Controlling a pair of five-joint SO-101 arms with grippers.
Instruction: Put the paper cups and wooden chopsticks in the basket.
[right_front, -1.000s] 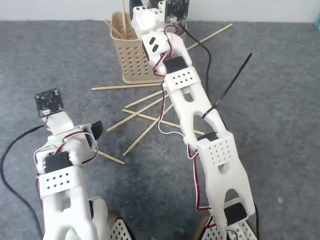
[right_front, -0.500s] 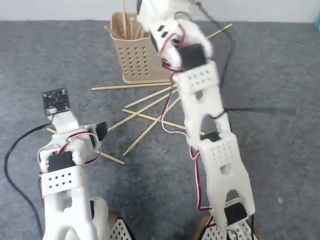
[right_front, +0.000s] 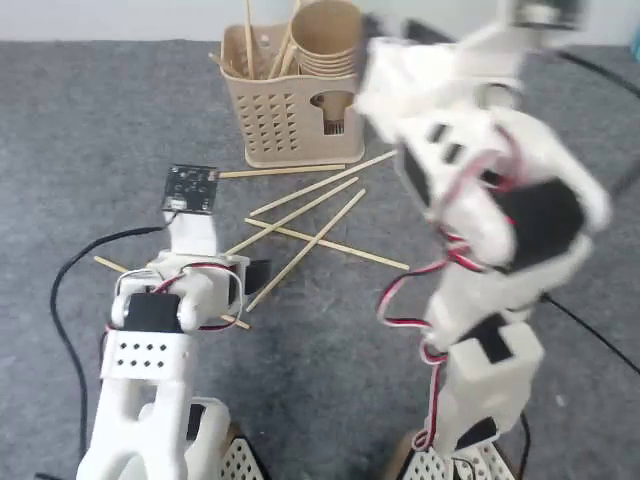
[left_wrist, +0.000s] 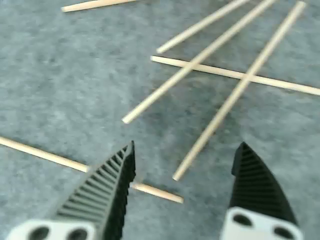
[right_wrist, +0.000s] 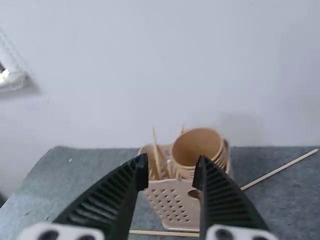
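Right arm (right_front: 480, 170): pulled back from beige perforated plastic basket (right_front: 285, 125); right gripper (right_wrist: 170, 164) released, empty.
Brown paper cups (right_front: 327, 35): stacked in basket, 12 o'clock.
Wooden chopsticks (right_front: 300, 215): loose, grey mat (right_front: 100, 130) centre.
Left gripper (left_wrist: 186, 150): released, over chopsticks.

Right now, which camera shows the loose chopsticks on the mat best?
The high view: nearly all the loose chopsticks show, spread in front of the basket. The left wrist view shows several close up; the right wrist view shows two by the basket.
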